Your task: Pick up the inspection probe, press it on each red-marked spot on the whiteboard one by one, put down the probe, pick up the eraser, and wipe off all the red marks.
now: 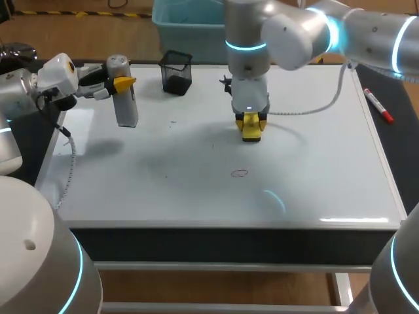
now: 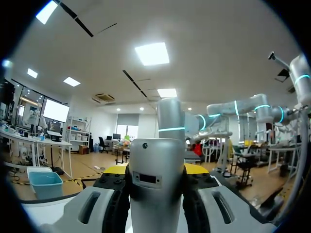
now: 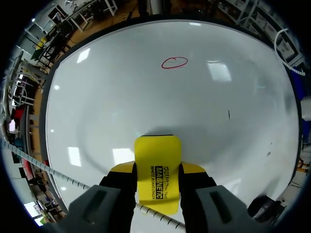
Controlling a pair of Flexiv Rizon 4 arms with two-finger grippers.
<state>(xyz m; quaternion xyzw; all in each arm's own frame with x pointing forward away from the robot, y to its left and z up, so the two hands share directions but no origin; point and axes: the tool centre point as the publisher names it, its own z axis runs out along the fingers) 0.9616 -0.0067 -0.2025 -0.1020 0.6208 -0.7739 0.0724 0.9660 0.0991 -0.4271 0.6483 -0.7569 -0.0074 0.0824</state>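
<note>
Clamping yellow eraser (image 3: 157, 167) narrowly in right gripper (image 3: 158, 171), flat on whiteboard (image 1: 314, 183), well apart from red circle (image 3: 174, 62). Gripping grey inspection probe (image 2: 156, 184) upright in left gripper (image 2: 155, 170), over far-left board.

Black print crosses the yellow eraser (image 3: 157, 167) (one bold line among smaller ones). The probe (image 2: 156, 184) bears a small dark label (image 2: 147, 178), too small to read. A red ring (image 3: 174, 62) is drawn on the whiteboard (image 3: 121, 107).

Whiteboard (image 1: 196, 196) glossy, smooth; probe (image 2: 156, 184) matt grey metal; eraser (image 3: 158, 172) smooth yellow plastic.
</note>
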